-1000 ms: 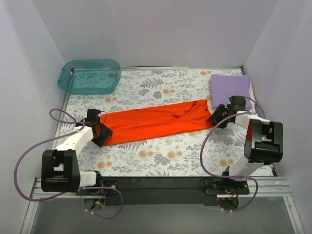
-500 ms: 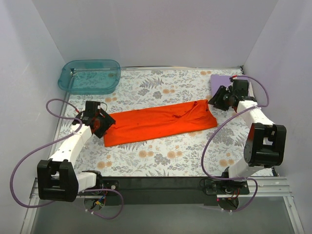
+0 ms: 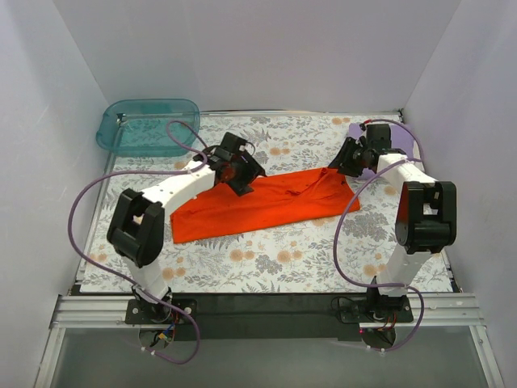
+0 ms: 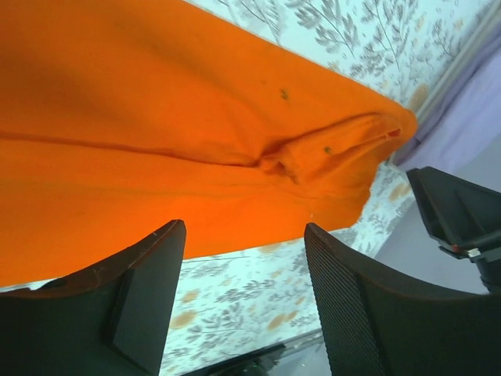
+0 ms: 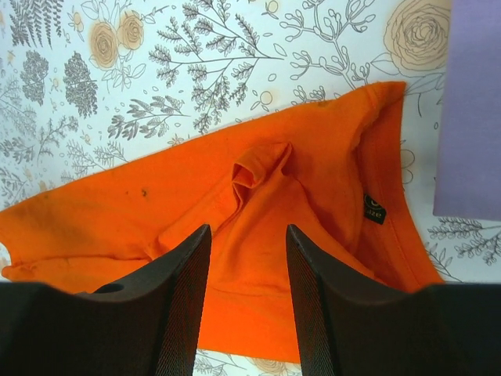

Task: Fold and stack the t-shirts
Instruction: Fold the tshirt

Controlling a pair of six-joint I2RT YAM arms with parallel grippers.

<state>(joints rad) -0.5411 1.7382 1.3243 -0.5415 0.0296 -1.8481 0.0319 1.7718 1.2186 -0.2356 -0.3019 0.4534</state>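
The orange-red t-shirt (image 3: 266, 204) lies folded lengthwise into a long strip across the middle of the table. It also fills the left wrist view (image 4: 156, 117) and the right wrist view (image 5: 274, 235), where its neck label shows. My left gripper (image 3: 240, 171) hovers open and empty over the strip's far edge, left of centre (image 4: 243, 286). My right gripper (image 3: 346, 158) hovers open and empty over the collar end (image 5: 246, 313). The lavender t-shirt (image 3: 404, 144) lies folded at the back right, partly hidden by my right arm (image 5: 473, 117).
A translucent teal tub (image 3: 148, 125) stands at the back left corner. White walls close in the table on the left, back and right. The floral tablecloth (image 3: 266, 259) covers the table. Purple cables loop off both arms.
My left gripper has swung from the strip's left end up and right to its far edge. My right gripper has moved back and left to the collar end. The shirt has hardly moved.
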